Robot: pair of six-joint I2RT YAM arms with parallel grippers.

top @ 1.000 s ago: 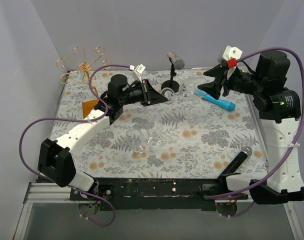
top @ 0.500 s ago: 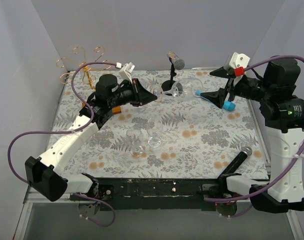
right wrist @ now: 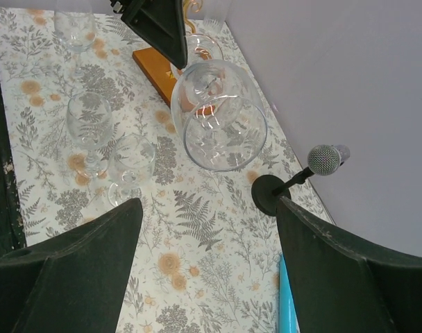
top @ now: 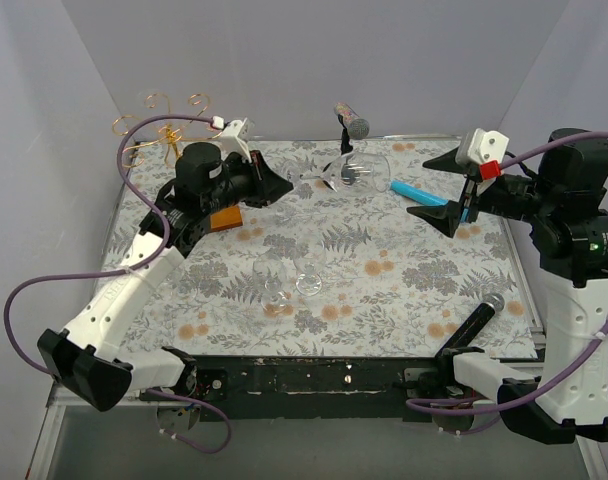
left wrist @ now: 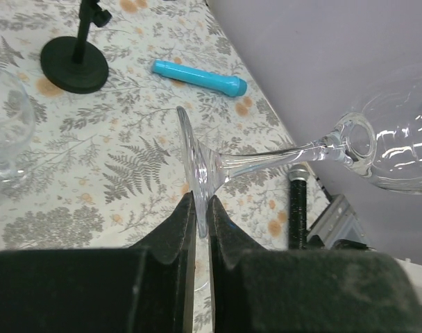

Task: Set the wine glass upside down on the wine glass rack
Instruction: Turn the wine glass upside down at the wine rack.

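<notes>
My left gripper [top: 277, 186] is shut on the round foot of a clear wine glass [top: 367, 172], which it holds on its side in the air above the back of the table. In the left wrist view the fingers [left wrist: 185, 225] pinch the foot's rim, and the stem and bowl [left wrist: 398, 149] run off to the right. The wine glass rack [top: 169, 125] is gold wire on an orange wooden base [top: 225, 219] and stands at the back left, behind the left arm. My right gripper [top: 417, 186] stands open and empty, right of the bowl [right wrist: 221, 114] and apart from it.
Two more clear glasses [top: 274, 285] [top: 309, 281] stand upright mid-table. A black microphone stand [top: 346, 130] rises just behind the held glass. A blue cylinder [top: 419, 192] lies under the right gripper. A black microphone [top: 474, 325] lies at the front right.
The right gripper opened, let go of the glass and drew back to the right. The left arm carried the glass by its foot up and toward the back left.
</notes>
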